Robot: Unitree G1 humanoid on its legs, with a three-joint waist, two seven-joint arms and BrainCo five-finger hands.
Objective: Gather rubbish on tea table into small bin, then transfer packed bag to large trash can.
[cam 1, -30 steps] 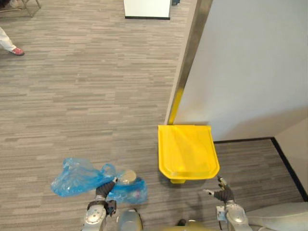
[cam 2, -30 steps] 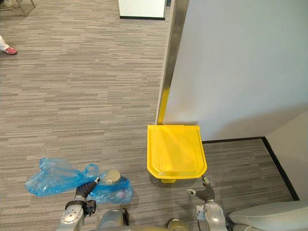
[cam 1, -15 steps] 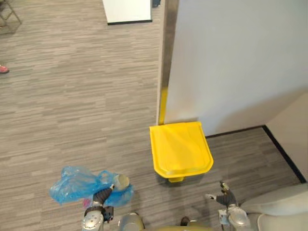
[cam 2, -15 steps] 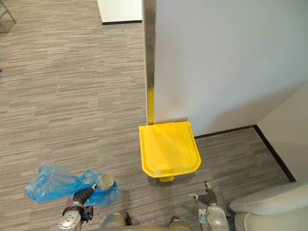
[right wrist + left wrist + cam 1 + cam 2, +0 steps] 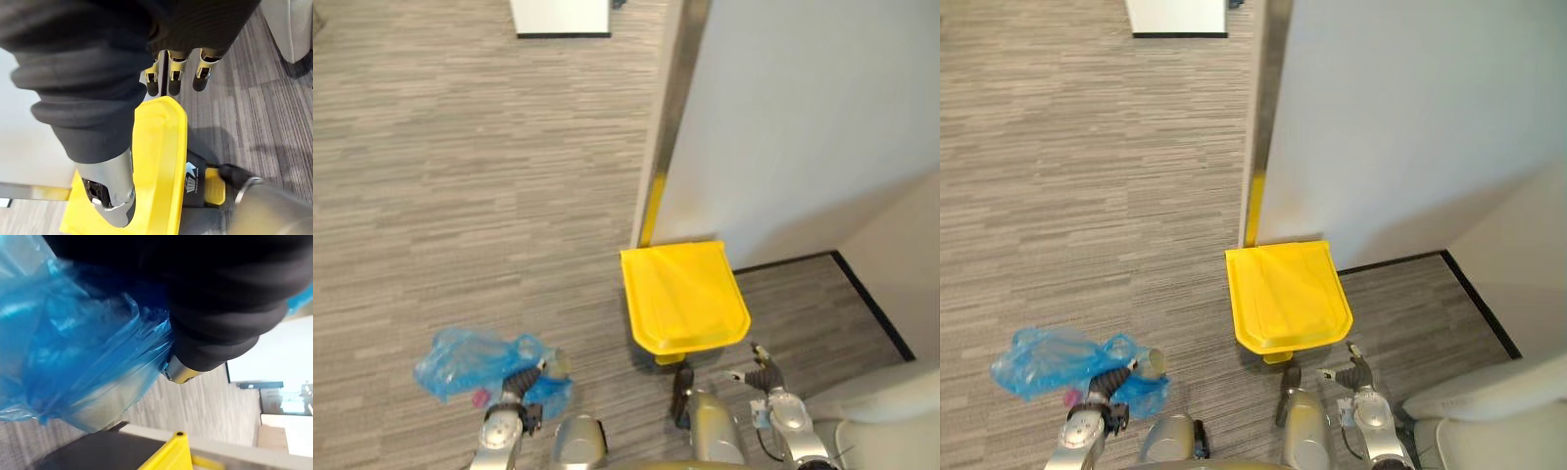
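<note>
A blue plastic bag [image 5: 470, 360] with rubbish inside hangs over the carpet at the lower left, bunched at its neck in my left hand [image 5: 522, 384]. The left wrist view has the bag [image 5: 73, 352] pressed against that hand's dark cover [image 5: 195, 298]. A yellow trash can [image 5: 683, 297] with its lid down stands against the white wall. My right hand [image 5: 759, 375] hovers open just right of the can's front edge. In the right wrist view its straight fingers [image 5: 168, 73] reach past the yellow lid [image 5: 156, 161], above the can's yellow pedal [image 5: 215, 188].
A metal-edged wall corner [image 5: 671, 117] rises right behind the can. A white cabinet [image 5: 560, 15] stands far off on the grey carpet. A pale cushioned seat [image 5: 891, 411] sits at the lower right.
The camera has shifted, so the whole scene sits differently. The bag stays in my left hand and the right hand keeps its open pose by the can's front.
</note>
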